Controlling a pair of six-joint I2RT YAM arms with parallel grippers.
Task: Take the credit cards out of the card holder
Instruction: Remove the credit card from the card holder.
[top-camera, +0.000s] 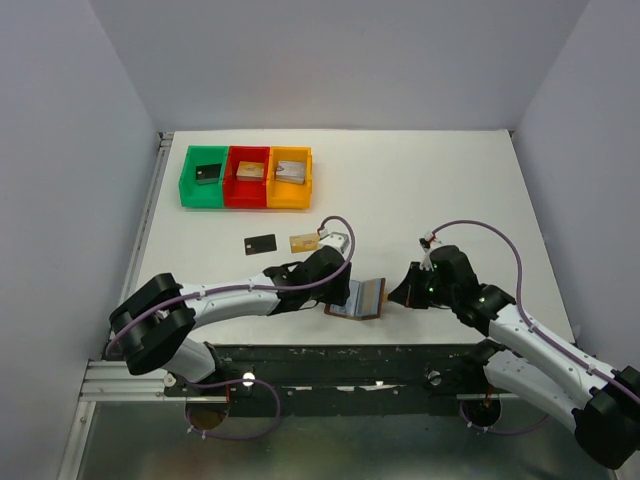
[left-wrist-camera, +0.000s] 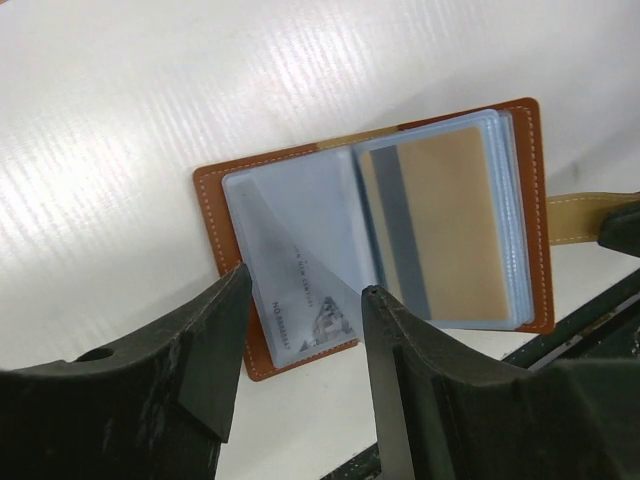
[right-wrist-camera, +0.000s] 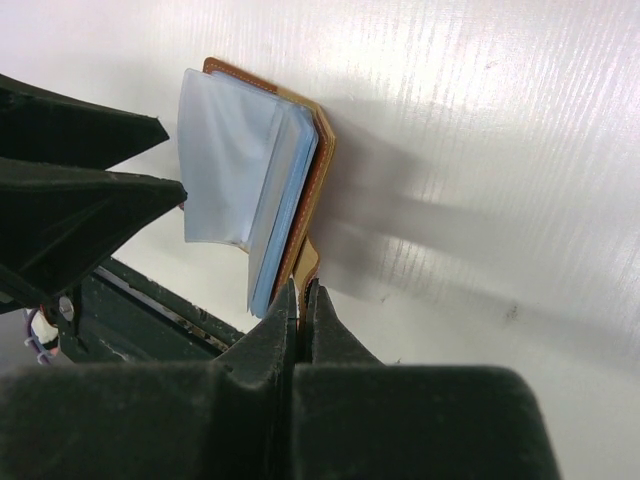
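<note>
Pretty much the only text is on the pale card (left-wrist-camera: 300, 300) in the left sleeve of the card holder (left-wrist-camera: 212, 212): small print starting "NO" (digits after it too blurry), plus an unreadable little logo.

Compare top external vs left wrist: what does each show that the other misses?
Top external only: green, red and orange plastic bins, plus a thin black card and a thin gold card loose on the white table. Left wrist only: the print on a pale card inside a clear sleeve. Both: the brown leather bifold card holder, open, with a gold striped card inside.
</note>
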